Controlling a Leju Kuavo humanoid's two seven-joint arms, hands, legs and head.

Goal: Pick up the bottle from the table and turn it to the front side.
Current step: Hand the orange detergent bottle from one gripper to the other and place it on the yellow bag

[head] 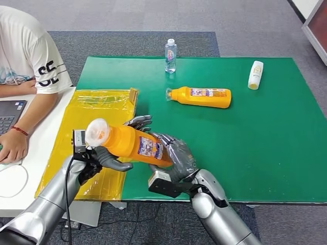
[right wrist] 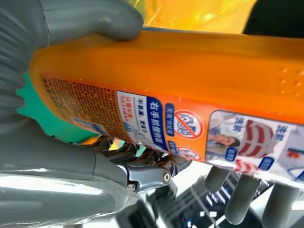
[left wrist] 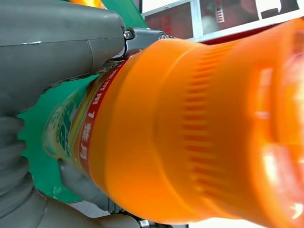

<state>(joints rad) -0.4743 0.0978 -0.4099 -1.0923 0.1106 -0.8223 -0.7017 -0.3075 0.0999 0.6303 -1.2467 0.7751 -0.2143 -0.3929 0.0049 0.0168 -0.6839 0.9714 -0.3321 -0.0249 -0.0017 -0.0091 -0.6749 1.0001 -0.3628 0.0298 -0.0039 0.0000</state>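
Observation:
An orange bottle [head: 133,143] with a clear cap and a blue-and-white label is held off the table between both hands, lying roughly level with its cap toward the left. My left hand [head: 101,157] is open around it near the neck, its thumb under the bottle [left wrist: 201,128] and its fingers [head: 139,121] straight behind. My right hand [head: 177,155] holds the base end of the bottle [right wrist: 172,76], thumb on one side and fingers under the printed label. A second orange bottle [head: 201,97] lies on its side on the green mat [head: 270,138].
A small clear water bottle [head: 170,55] stands at the mat's far edge and a white bottle [head: 255,74] lies at the far right. A yellow plastic sheet [head: 92,122] covers the mat's left end. A person [head: 27,66] sits at a laptop [head: 9,115] on the white table to the left.

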